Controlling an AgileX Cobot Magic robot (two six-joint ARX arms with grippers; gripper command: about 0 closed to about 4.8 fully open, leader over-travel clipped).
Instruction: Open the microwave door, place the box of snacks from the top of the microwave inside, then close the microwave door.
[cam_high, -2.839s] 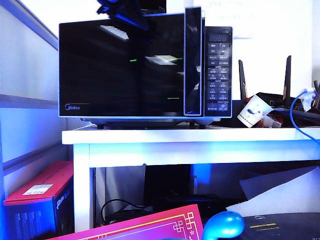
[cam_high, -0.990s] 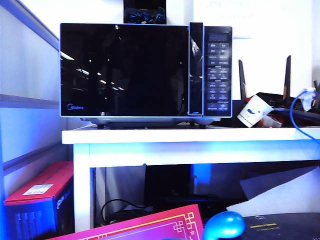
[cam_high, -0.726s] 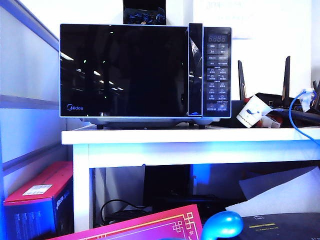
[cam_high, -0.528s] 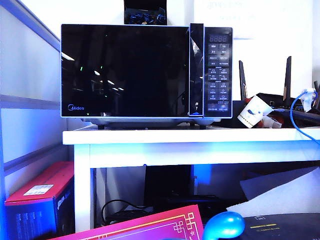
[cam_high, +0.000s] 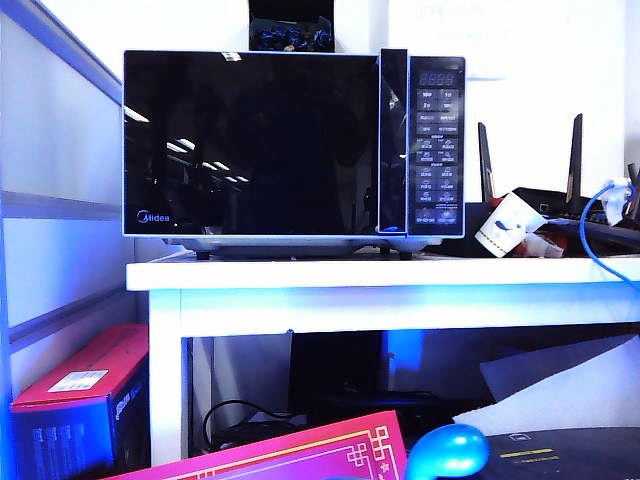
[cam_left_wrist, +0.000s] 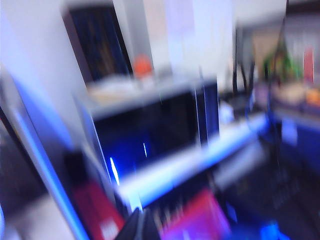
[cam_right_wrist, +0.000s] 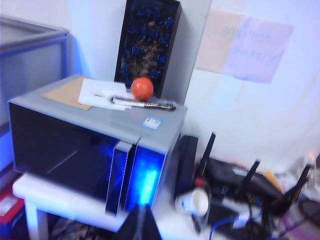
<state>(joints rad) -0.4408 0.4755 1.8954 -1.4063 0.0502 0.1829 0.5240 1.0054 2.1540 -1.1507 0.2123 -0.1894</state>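
The black microwave (cam_high: 290, 145) stands on the white table (cam_high: 380, 275). Its glossy microwave door (cam_high: 250, 140) lies flush with the silver-edged handle strip (cam_high: 393, 140) beside the button panel (cam_high: 437, 150). The box of snacks is out of view. Neither gripper shows in the exterior view. In the blurred left wrist view, my left gripper (cam_left_wrist: 142, 225) hangs well back from the microwave (cam_left_wrist: 155, 125), its dark tips together on nothing. My right gripper (cam_right_wrist: 142, 217) is shut and empty, off the panel-side front corner of the microwave (cam_right_wrist: 95, 130).
On the microwave's top lie papers (cam_right_wrist: 100, 93), a pen and an orange ball (cam_right_wrist: 142, 88), in front of a dark box of blue-wrapped pieces (cam_right_wrist: 147, 45). A tipped white cup (cam_high: 505, 222), a black router (cam_high: 560, 200) and a blue cable (cam_high: 600, 250) sit right of it. A red box (cam_high: 80, 400) stands to the left of the table.
Earlier the door stood ajar with a dark arm over the microwave's top. Now the door is flush shut and no arm is in the exterior view.
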